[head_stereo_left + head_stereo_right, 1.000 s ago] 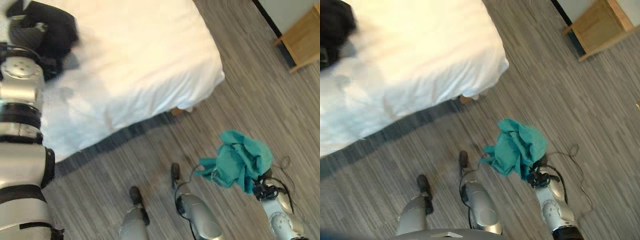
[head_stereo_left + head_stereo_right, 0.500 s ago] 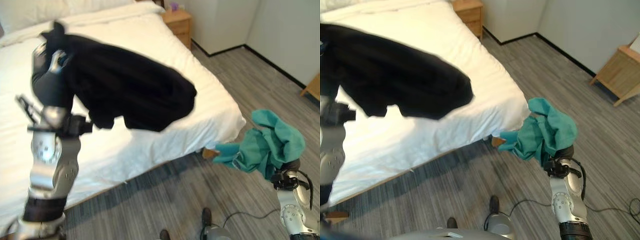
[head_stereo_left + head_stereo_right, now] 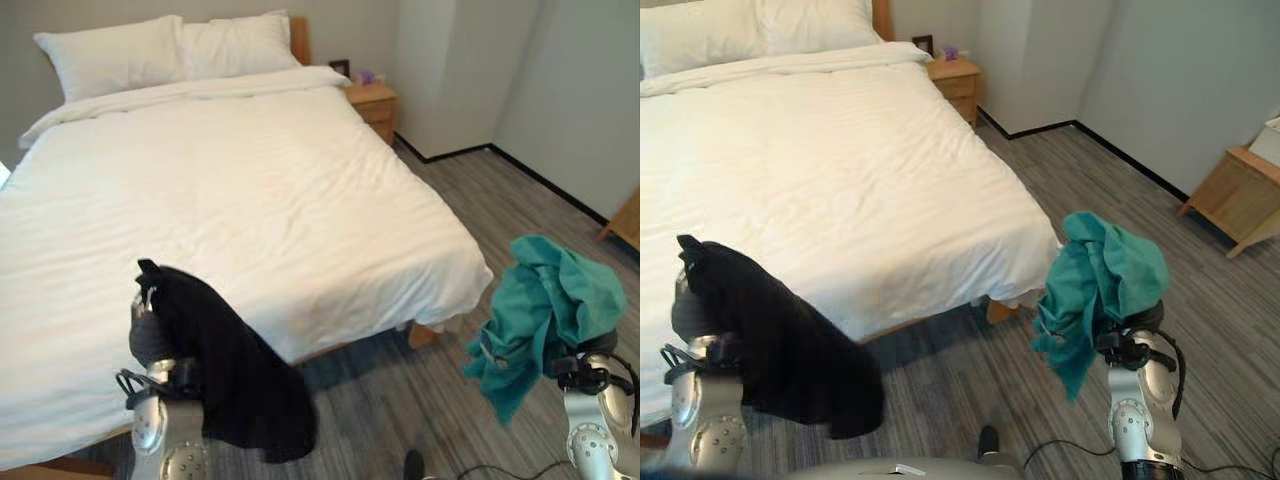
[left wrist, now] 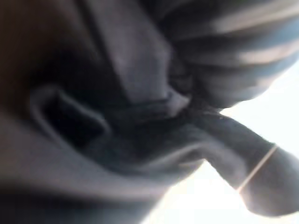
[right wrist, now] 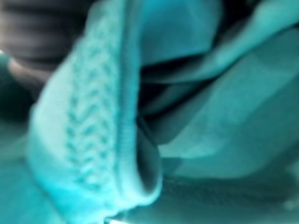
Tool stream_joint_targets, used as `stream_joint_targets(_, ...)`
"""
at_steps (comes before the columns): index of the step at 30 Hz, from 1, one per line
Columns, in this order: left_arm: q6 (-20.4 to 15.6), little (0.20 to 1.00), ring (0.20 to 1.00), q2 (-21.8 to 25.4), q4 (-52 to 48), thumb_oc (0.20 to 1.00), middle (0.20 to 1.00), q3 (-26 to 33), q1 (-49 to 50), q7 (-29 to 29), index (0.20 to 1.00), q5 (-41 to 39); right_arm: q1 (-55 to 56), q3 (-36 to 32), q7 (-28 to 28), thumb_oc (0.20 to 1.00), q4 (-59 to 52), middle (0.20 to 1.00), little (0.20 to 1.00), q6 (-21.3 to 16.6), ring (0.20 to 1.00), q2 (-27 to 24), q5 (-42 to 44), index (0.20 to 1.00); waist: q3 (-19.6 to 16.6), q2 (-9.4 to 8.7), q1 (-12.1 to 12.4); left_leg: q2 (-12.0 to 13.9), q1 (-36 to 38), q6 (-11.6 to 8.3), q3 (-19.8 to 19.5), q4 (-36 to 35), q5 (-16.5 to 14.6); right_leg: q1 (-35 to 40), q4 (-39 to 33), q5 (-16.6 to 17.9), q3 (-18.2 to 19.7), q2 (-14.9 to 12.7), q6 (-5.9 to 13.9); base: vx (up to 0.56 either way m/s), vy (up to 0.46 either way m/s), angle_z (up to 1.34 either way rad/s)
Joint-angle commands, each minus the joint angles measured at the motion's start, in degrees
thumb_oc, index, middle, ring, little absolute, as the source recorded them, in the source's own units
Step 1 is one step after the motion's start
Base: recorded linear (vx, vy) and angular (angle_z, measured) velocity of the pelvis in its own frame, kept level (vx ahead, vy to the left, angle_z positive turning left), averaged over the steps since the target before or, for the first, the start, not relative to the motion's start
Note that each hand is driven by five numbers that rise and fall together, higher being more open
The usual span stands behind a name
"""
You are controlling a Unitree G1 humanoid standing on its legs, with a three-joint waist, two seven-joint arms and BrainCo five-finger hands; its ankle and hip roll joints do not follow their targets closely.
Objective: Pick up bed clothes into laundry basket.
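Observation:
A black garment (image 3: 235, 390) hangs from my left hand (image 3: 148, 340), held up at the lower left in front of the bed's near edge. It droops down towards the floor. Close up, the left wrist view has its dark folds (image 4: 117, 140) pressed against the hand. A teal garment (image 3: 1100, 270) is bunched over my right hand (image 3: 1135, 322), raised at the lower right beside the bed's foot corner, with one end dangling. The right wrist view has teal cloth (image 5: 187, 116) with a knitted hem right against the hand.
The white bed (image 3: 250, 180) spans the left and middle, with pillows (image 3: 110, 55) at its head. A wooden nightstand (image 3: 372, 100) stands by the far corner. More wooden furniture (image 3: 1240, 190) sits at the right wall. Grey plank floor (image 3: 1090, 170) runs between bed and wall.
The camera has tilted up from the floor to the whole bed. My left arm has moved from over the bed to the lower left, still carrying the black garment. The teal garment stays raised.

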Motion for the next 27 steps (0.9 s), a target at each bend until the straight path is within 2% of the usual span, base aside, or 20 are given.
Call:
stream_joint_targets(1,-2.41,0.2,0.2,6.69,-3.96,0.2,0.2,0.08,-5.05,-1.83,0.2,0.49,-3.54,-4.39,-0.36,0.2,-5.35,0.2,0.2,-5.68,0.2,-0.46,-0.03,0.2,0.1,0.21,-0.96,0.03,-2.12,1.5,-4.32,0.38,1.07,3.69,7.08,-5.73,0.52,-4.07,4.25,-0.02,0.057,-0.02)
stream_joint_targets(4,-2.56,0.2,0.2,7.15,-4.14,0.2,0.2,-0.94,-6.31,-1.93,0.2,0.56,-2.96,-4.97,-0.79,0.2,-5.25,0.2,0.2,-5.95,0.2,-0.05,0.18,0.2,0.89,0.16,-1.67,-0.25,-1.93,1.7,-3.6,0.38,0.91,3.32,7.06,-5.31,1.34,-4.34,4.51,-0.03,0.07,-0.06)
stream_joint_targets(5,-2.39,0.2,0.2,7.16,-4.23,0.2,0.2,-2.2,-7.76,-2.16,0.2,0.14,-1.12,-5.9,-1.02,0.2,-6.23,0.2,0.2,-6.13,0.2,0.95,0.03,0.2,2.25,0.03,-3.53,-0.47,-2.4,1.74,-2.53,0.38,0.8,2.31,6.65,-4.15,2.3,-4.64,4.9,-0.1,0.054,-0.18)
stream_joint_targets(7,-2.67,0.2,0.2,7.39,-3.8,0.2,0.2,-2.52,-8.59,-2.27,0.2,0.24,-0.47,-6.32,-1.08,0.2,-6.71,0.2,0.2,-6.08,0.2,1.4,0.07,0.2,2.93,-0.09,-4.13,-0.58,-2.99,1.83,-1.38,0.38,0.74,1.13,5.87,-2.72,3.38,-4.63,5.19,-0.15,0.064,-0.37)
stream_joint_targets(8,-3.04,0.2,0.2,8.77,-3.27,0.2,0.2,-3.1,-10.55,-2.15,0.2,1.54,-0.32,-6.73,-1.22,0.2,-7.0,0.2,0.2,-6.51,0.2,1.76,-0.03,0.2,4.73,0.02,-6.2,-0.49,-4.76,1.76,1.26,0.38,1.13,-2.25,4.65,0.04,5.65,-4.42,6.08,-0.16,0.058,-0.5)
stream_joint_targets(9,-3.11,0.2,0.2,8.83,-3.12,0.2,0.2,-3.09,-10.73,-2.16,0.2,1.55,-0.42,-6.75,-1.24,0.2,-7.02,0.2,0.2,-6.49,0.2,1.81,-0.05,0.2,4.45,0.0,-5.79,-0.46,-5.11,1.76,1.72,0.38,1.15,-2.86,4.67,0.23,6.14,-4.33,6.08,-0.22,0.077,-0.59)
stream_joint_targets(10,-3.66,0.2,0.2,9.75,-3.4,0.2,0.2,-2.88,-11.38,-1.47,0.2,3.54,-0.3,-7.07,-1.51,0.2,-7.28,0.2,0.2,-6.78,0.2,2.09,-0.27,0.2,4.93,0.07,-6.51,-0.25,-5.98,1.64,3.5,0.38,1.34,-4.39,4.43,1.49,6.77,-4.16,6.51,-0.1,0.046,-0.62)
stream_joint_targets(11,-4.12,0.2,0.2,11.43,-3.82,0.2,0.2,-2.31,-12.28,-0.64,0.2,5.44,0.02,-7.43,-1.85,0.2,-7.62,0.2,0.2,-7.23,0.2,2.03,-0.66,0.2,5.72,0.47,-6.93,0.35,-6.24,1.52,5.72,0.38,1.25,-6.05,5.01,2.17,4.4,-4.5,6.89,-0.2,0.056,-1.37)
stream_joint_targets(12,-5.05,0.2,0.2,13.19,-4.81,0.2,0.2,-1.35,-13.85,-0.18,0.2,6.33,-0.35,-7.24,-2.05,0.2,-7.82,0.2,0.2,-7.92,0.2,2.32,-0.05,0.2,6.01,1.16,-6.14,1.95,-6.92,1.09,9.45,0.38,1.93,-6.15,7.42,0.05,-2.73,-5.82,6.53,-0.19,0.054,-1.67)
stream_joint_targets(13,-5.41,0.2,0.2,13.88,-5.04,0.2,0.2,-0.62,-14.88,-0.06,0.2,6.44,-0.49,-7.11,-1.89,0.2,-7.99,0.2,0.2,-8.11,0.2,2.2,0.51,0.2,6.01,1.44,-5.9,2.77,-6.97,0.92,11.6,0.38,2.38,-5.41,9.27,-1.93,-6.42,-6.21,5.86,-0.15,0.026,-1.95)
stream_joint_targets(14,-5.45,0.2,0.2,13.93,-4.95,0.2,0.2,-0.62,-14.99,-0.07,0.2,6.43,-0.56,-7.13,-1.86,0.2,-7.97,0.2,0.2,-8.12,0.2,2.22,0.55,0.2,6.21,1.39,-5.87,2.81,-6.79,0.84,11.63,0.38,2.35,-5.44,9.69,-2.27,-6.37,-6.23,5.81,-0.05,0.053,-1.59)
stream_joint_targets(15,-5.92,0.2,0.2,14.66,-5.37,0.2,0.2,-0.17,-16.73,0.3,0.2,6.88,-1.01,-6.82,-2.13,0.2,-7.8,0.2,0.2,-8.43,0.2,1.96,0.6,0.2,5.99,1.6,-5.52,3.64,-6.2,0.64,13.55,0.38,1.68,-4.2,13.81,-5.33,-9.09,-6.83,5.87,-0.09,0.031,-1.45)
stream_joint_targets(17,-6.78,0.2,0.2,13.8,-6.94,0.2,0.2,0.13,-17.53,0.07,0.2,6.57,-2.76,-5.61,-2.26,0.2,-6.99,0.2,0.2,-8.76,0.2,1.6,0.94,0.2,5.23,1.16,-4.21,4.74,-6.1,1.13,19.3,0.49,2.52,-1.6,18.88,-7.82,-13.55,-7.73,4.99,-0.17,-0.018,-1.74)
stream_joint_targets(18,-6.81,0.2,0.2,13.55,-7.18,0.2,0.2,0.32,-17.38,-0.3,0.2,6.5,-3.86,-4.71,-2.21,0.2,-6.64,0.2,0.2,-8.75,0.2,1.52,1.21,0.2,4.83,0.66,-3.17,4.89,-5.98,1.02,21.37,0.58,2.67,0.33,17.78,-8.17,-15.08,-8.13,4.88,-0.22,-0.179,-1.95)
stream_joint_targets(19,-6.71,0.2,0.2,13.4,-7.3,0.2,0.2,0.0,-16.51,-1.29,0.2,7.05,-5.0,-3.17,-2.03,0.2,-6.13,0.2,0.2,-8.46,0.2,1.62,1.48,0.2,3.99,-0.23,-1.96,5.25,-6.76,0.5,24.16,0.83,4.15,3.2,12.45,-8.15,-17.0,-7.04,5.23,-0.17,-0.234,-1.79)
stream_joint_targets(21,-6.91,0.2,0.2,12.43,-6.8,0.2,0.2,0.29,-15.61,-2.02,0.2,6.69,-3.52,-2.72,-0.99,0.2,-5.98,0.2,0.2,-8.1,0.2,2.13,2.25,0.2,3.5,-0.51,-1.76,6.37,-6.73,-0.85,25.26,0.94,5.83,4.26,7.51,-8.49,-14.31,-4.47,4.38,-0.05,-0.239,-1.88)
stream_joint_targets(22,-6.96,0.2,0.2,12.35,-6.8,0.2,0.2,0.29,-15.41,-2.13,0.2,6.63,-3.31,-2.69,-0.89,0.2,-6.02,0.2,0.2,-8.09,0.2,2.06,2.33,0.2,3.4,-0.43,-1.65,6.58,-6.61,-1.07,25.38,0.93,5.99,4.51,7.0,-8.3,-14.23,-4.16,4.18,0.01,-0.225,-1.63)
stream_joint_targets(24,-7.1,0.2,0.2,11.14,-5.65,0.2,0.2,-0.04,-15.47,-1.75,0.2,5.87,-2.68,-2.11,-0.44,0.2,-6.2,0.2,0.2,-7.66,0.2,1.73,2.43,0.2,3.41,-0.58,-2.13,7.77,-7.22,-2.54,25.03,1.28,8.02,5.77,3.56,-8.94,-12.41,-1.6,3.44,-0.04,-0.328,-0.63)
stream_joint_targets(25,-6.86,0.2,0.2,10.26,-4.93,0.2,0.2,-0.77,-15.27,-1.32,0.2,6.04,-2.63,-1.54,-0.36,0.2,-5.83,0.2,0.2,-7.46,0.2,0.99,3.0,0.2,4.33,-0.97,-2.06,10.46,-8.14,-4.42,25.37,4.62,8.93,7.14,1.98,-9.13,-12.57,-0.36,2.45,-0.11,-0.422,-0.35)
stream_joint_targets(27,-6.64,0.2,0.2,10.12,-5.08,0.2,0.2,-0.63,-14.85,-1.63,0.2,6.16,-2.84,-1.88,-0.28,0.2,-5.67,0.2,0.2,-7.36,0.2,0.68,3.57,0.2,5.01,-1.16,-1.89,12.33,-9.14,-5.37,24.82,8.14,8.34,7.77,1.88,-9.79,-12.52,0.23,1.67,-0.07,-0.288,0.05)
